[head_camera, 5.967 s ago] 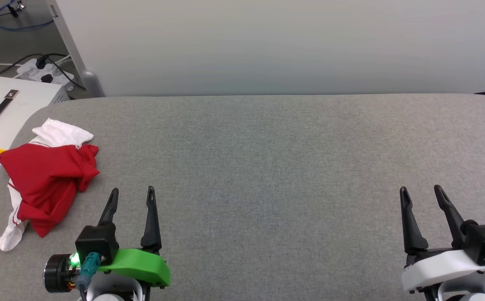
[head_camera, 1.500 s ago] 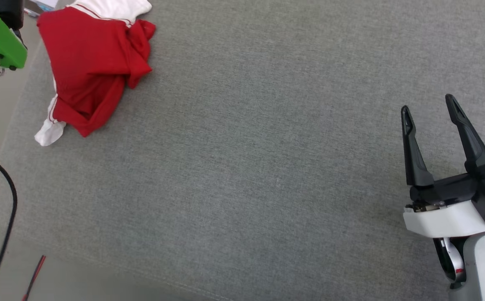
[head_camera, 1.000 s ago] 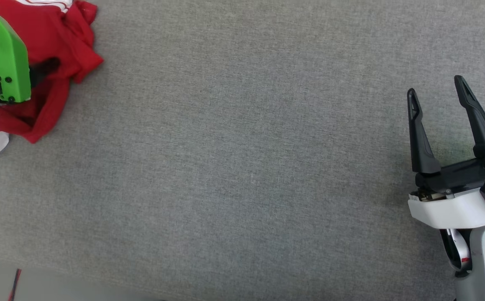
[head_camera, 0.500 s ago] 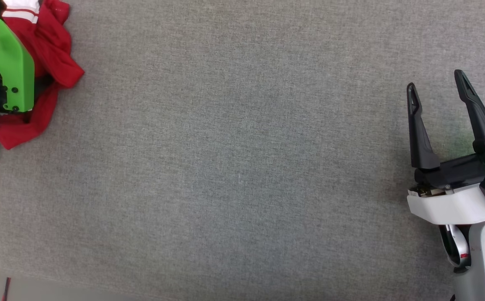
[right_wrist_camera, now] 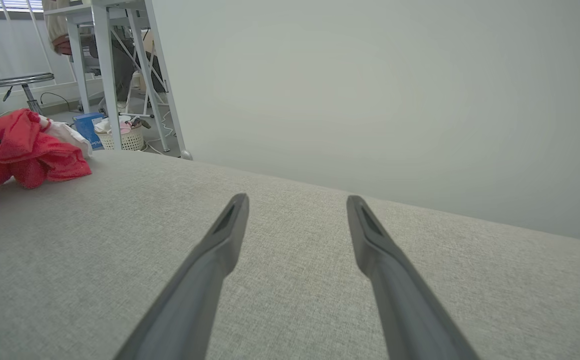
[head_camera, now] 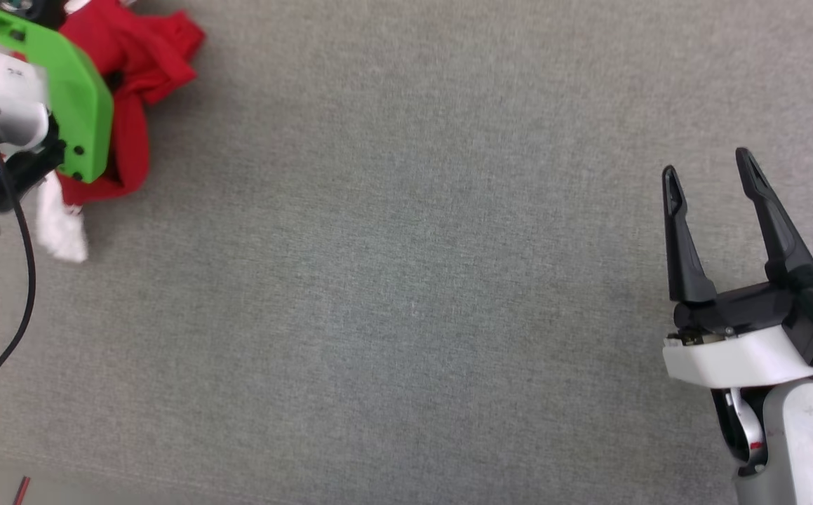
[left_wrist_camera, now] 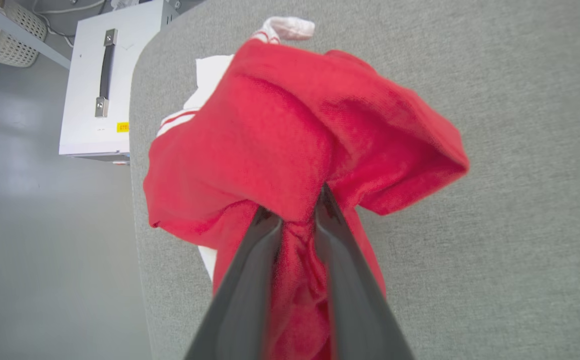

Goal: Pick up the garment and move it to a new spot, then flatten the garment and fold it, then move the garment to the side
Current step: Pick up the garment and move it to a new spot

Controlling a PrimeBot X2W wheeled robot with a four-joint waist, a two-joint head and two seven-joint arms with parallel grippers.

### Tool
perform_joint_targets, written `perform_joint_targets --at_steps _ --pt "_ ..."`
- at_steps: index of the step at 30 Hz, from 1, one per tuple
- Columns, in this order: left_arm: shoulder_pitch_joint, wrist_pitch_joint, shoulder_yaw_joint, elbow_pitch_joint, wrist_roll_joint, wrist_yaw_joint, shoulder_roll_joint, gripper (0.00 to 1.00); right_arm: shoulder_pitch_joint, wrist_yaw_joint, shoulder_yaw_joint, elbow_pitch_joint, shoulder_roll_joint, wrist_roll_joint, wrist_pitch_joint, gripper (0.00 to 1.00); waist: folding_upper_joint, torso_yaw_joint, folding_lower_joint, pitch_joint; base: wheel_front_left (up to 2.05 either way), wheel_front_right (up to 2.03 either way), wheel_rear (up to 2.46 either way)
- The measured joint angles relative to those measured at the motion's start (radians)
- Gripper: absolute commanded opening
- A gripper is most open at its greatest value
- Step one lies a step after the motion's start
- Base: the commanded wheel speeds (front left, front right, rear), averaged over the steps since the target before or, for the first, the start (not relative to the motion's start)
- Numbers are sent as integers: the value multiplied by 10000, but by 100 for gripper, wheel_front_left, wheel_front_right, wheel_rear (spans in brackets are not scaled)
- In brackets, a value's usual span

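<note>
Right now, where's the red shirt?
The red shirt is bunched at the head view's top left, near the left edge of the grey surface, pinched in the left hand.

The head camera looks steeply down on the grey worktop with the red shirt at its 10 o'clock, the left wrist camera peers close along the left claw at that shirt, and the right wrist camera skims low across the worktop, shirt at 9 o'clock.

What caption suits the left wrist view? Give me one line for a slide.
The left gripper pinches a bunched red shirt near the grey table's rounded corner.
</note>
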Motion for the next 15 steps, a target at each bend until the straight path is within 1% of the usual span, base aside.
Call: perform_joint_targets --at_steps 3,7,10,13,15 --pt "-269 -376 -366 -518 71 0 -27 0 193 0 -88 48 128 75 0 100 0 10 0 -447 0 0 0" --pt "-512 -746 -872 -1156 332 0 -274 0 395 0 -234 75 221 121 0 100 0 -29 0 -1010 0 0 0" --pt "-609 -947 -1294 -1551 479 0 -639 0 509 0 -351 90 272 150 0 100 0 -148 0 -1349 0 0 0" --pt "-613 -1124 -1685 -1847 546 0 -1078 0 524 0 -439 96 320 163 0 100 0 -420 0 -1563 0 0 0" --pt "-611 -1248 -1925 -1950 619 0 -1509 0 556 0 -518 107 355 182 0 100 0 -674 0 -1681 0 0 0"
